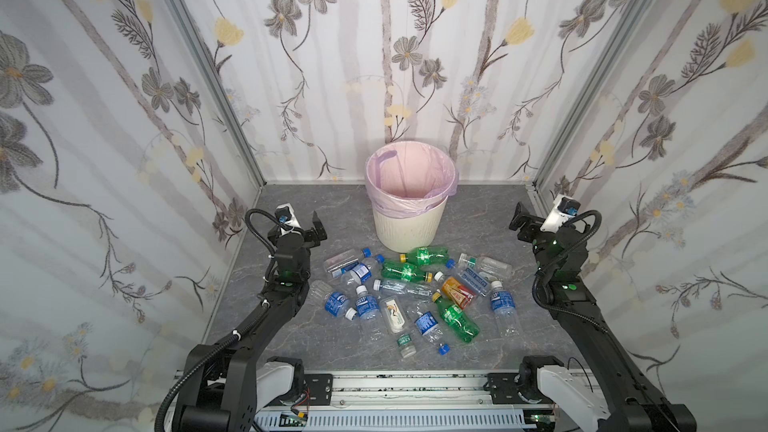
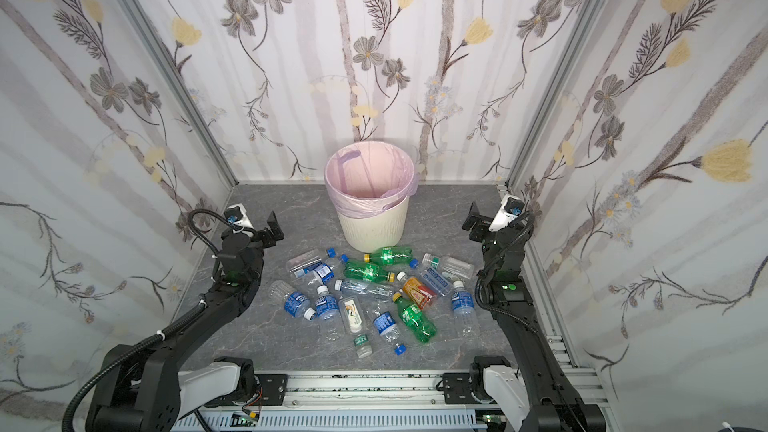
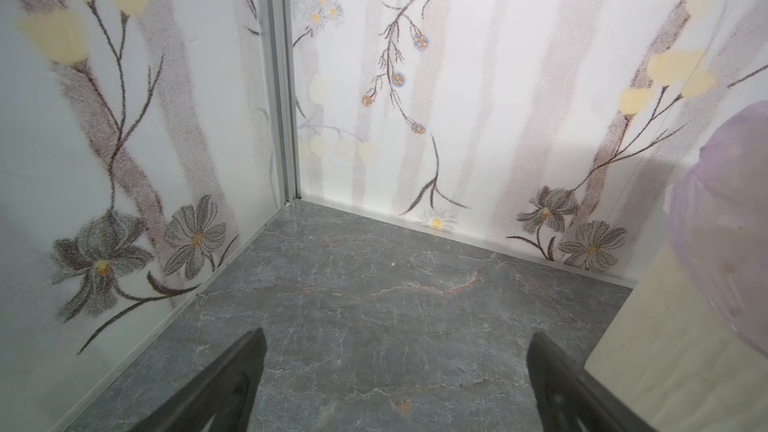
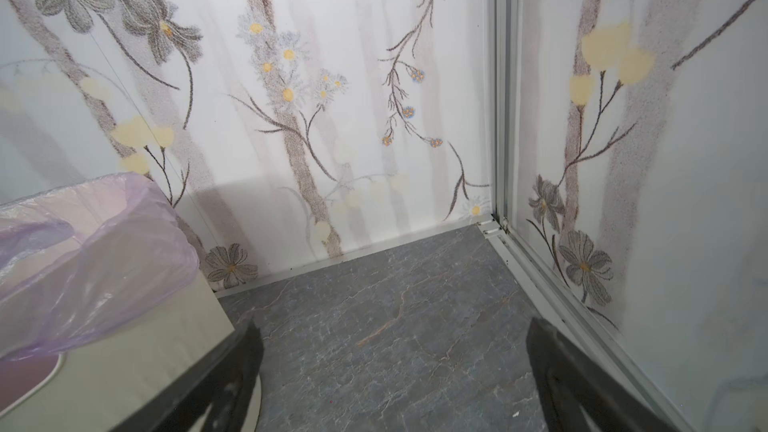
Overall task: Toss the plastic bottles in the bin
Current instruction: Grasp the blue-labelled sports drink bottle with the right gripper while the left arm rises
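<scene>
Clear, green and orange plastic bottles (image 1: 401, 271) litter the grey marbled tabletop (image 1: 291, 326) on the near side of the cream ribbed bin (image 1: 409, 230); left gripper (image 3: 397, 342) and right gripper (image 4: 392, 334) gape empty.

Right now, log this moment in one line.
left gripper: open, empty; right gripper: open, empty; plastic bottles: on table; bin: looks empty

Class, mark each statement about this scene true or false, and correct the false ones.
1. The bin stands upright beyond the plastic bottles. True.
2. Both grippers grip bottles. False: the left gripper and right gripper are open and empty.
3. Several bottles already lie inside the bin. False: none shows inside; they lie on the table.
4. An orange-red bottle lies in the heap. True.
5. The bin's bag is pink-lilac. True.
</scene>
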Action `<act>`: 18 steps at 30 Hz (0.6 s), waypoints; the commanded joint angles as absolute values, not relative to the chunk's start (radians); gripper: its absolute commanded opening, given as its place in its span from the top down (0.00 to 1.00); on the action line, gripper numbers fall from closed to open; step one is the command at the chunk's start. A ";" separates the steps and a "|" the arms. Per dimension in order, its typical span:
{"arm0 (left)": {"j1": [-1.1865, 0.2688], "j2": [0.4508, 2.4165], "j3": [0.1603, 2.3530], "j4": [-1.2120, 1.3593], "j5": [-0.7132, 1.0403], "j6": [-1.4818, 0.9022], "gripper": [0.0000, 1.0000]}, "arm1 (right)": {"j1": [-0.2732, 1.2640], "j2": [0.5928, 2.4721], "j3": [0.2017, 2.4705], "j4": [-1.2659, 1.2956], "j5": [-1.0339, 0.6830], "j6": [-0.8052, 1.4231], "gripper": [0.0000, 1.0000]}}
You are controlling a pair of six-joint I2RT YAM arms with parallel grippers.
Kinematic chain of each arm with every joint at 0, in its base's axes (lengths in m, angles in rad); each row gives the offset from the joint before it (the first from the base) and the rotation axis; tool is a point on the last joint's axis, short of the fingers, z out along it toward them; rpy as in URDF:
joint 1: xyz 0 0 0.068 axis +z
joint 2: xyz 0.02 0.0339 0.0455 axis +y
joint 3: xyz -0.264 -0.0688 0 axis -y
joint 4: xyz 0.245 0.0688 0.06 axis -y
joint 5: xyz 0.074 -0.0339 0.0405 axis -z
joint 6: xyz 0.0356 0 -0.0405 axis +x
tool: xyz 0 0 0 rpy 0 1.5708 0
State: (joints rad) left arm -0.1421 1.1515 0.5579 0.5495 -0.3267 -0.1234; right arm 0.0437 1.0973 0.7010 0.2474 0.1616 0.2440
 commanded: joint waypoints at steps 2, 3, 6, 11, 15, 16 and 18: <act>-0.141 1.137 0.712 0.116 -0.334 -0.245 0.00 | 0.043 1.130 0.843 -0.199 0.112 0.351 0.00; -0.141 1.135 0.747 0.056 -0.324 -0.244 0.00 | 0.045 1.139 0.866 -0.256 0.089 0.351 0.00; -0.138 1.100 0.820 -0.085 -0.272 -0.217 0.00 | 0.047 1.135 0.888 -0.401 0.012 0.387 0.02; -0.129 0.993 0.805 -0.144 -0.172 -0.247 0.00 | 0.057 1.047 0.814 -0.510 0.005 0.454 0.08; -0.126 0.978 0.801 -0.170 -0.102 -0.260 0.00 | 0.058 1.045 0.776 -0.602 0.022 0.473 0.12; -0.126 0.978 0.804 -0.182 -0.088 -0.256 0.00 | 0.061 1.049 0.766 -0.617 0.014 0.482 0.14; -0.126 0.982 0.811 -0.206 -0.067 -0.246 0.00 | 0.074 1.056 0.726 -0.633 0.003 0.502 0.18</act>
